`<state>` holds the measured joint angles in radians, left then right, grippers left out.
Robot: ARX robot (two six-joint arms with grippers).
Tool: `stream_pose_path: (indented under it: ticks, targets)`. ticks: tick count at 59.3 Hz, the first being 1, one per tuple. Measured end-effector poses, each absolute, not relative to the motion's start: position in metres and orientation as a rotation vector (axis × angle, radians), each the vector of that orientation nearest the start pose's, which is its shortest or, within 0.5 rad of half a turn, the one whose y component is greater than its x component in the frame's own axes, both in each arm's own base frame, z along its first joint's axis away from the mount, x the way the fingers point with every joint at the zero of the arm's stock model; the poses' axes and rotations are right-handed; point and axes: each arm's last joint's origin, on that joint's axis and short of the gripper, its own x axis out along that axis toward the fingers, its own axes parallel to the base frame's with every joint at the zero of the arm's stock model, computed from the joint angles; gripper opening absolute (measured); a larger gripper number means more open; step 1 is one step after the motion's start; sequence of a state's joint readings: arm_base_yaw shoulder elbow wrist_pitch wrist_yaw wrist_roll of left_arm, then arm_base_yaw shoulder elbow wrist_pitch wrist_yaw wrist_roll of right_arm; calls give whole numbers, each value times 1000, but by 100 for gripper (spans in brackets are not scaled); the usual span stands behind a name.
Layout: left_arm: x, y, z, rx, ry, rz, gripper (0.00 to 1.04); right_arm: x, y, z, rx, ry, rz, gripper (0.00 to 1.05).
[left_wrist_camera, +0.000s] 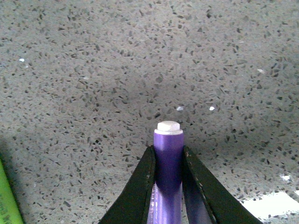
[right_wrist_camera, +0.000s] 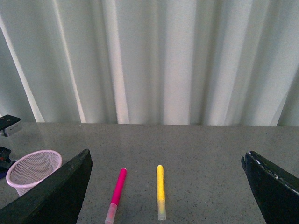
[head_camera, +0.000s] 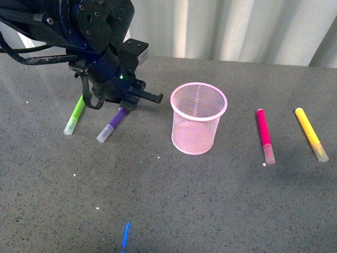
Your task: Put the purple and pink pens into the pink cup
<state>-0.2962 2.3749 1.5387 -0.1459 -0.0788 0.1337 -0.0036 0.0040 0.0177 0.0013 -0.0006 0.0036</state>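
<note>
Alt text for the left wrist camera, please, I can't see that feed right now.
The left claw grips the purple pen from both sides, its white end pointing away over the speckled grey table. A green pen peeks in at one corner.

Grey speckled stone-look tabletop (head_camera: 221, 211), flat, w/ scattered white flecks.

On it, left to right in front view:
- Lime-green marker (head_camera: 75, 116) w/ clear cap, lying flat, cap toward front.
- Just right of it, approx. parallel: purple marker (head_camera: 113, 125) w/ clear cap. Cap end is down at the surface, rear end hidden. Can't tell if it rests fully on the top.
- Centre: pale-pink round wire-mesh cup (head_camera: 195, 134) w/ solid pink rim, upright, mouth up.
- Right of cup, well apart: magenta-pink marker (head_camera: 264, 134) w/ clear cap, flat, cap toward front.
- Near it, further right, roughly parallel: yellow marker (head_camera: 309, 132) w/ clear cap, flat, cap toward front.

Front, left of centre: thin blue streak (head_camera: 126, 235), unclear what it is.
</note>
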Motion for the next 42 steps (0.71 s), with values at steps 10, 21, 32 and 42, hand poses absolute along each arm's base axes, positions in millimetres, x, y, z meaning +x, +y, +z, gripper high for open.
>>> stream_pose_path:
  ticks: [10,21,32,42]
  targets:
    - [448,-135,65,297,941,-244,13,97,0,169,4,-15,-3,98]
    - [440,-124,99,205,839,-192,13,97,0,169,4,-15,-3,98]
    - [422,-98,194,27,463,-97,13,97,0,169,4,-15,-3,98]
    - [369,-89,271,-221,43,-65,12,97,0,169,4,-15,-3,98]
